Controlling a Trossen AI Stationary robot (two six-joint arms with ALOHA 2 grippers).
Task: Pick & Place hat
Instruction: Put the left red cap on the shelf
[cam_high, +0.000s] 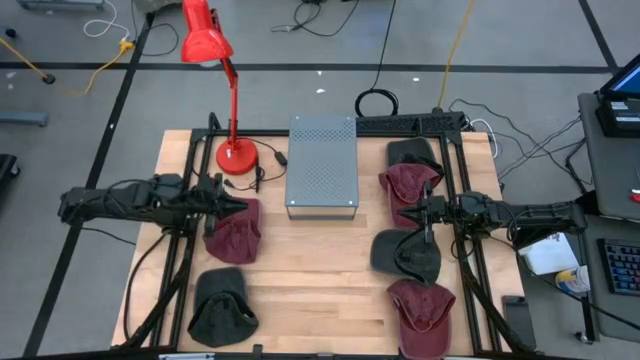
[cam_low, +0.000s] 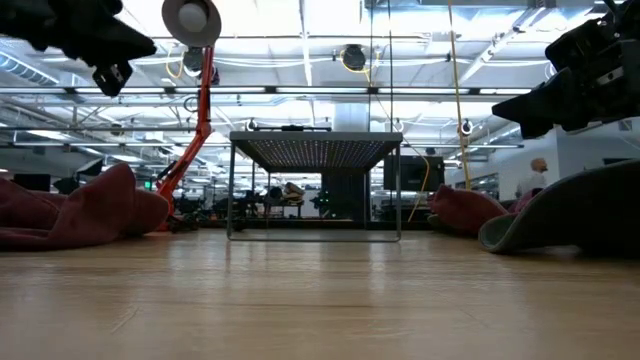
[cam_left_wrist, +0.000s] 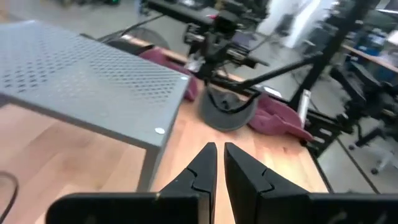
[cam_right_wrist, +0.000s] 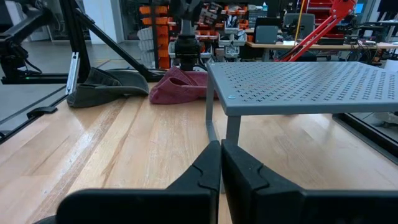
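Brim of maroon hat (cam_high: 233, 236) seemingly points toward table's front.

No text, label, brand, number or sign can be read on anything in these views.

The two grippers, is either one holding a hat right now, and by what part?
Neither. The left gripper and right gripper are both shut on nothing, hovering above the table.
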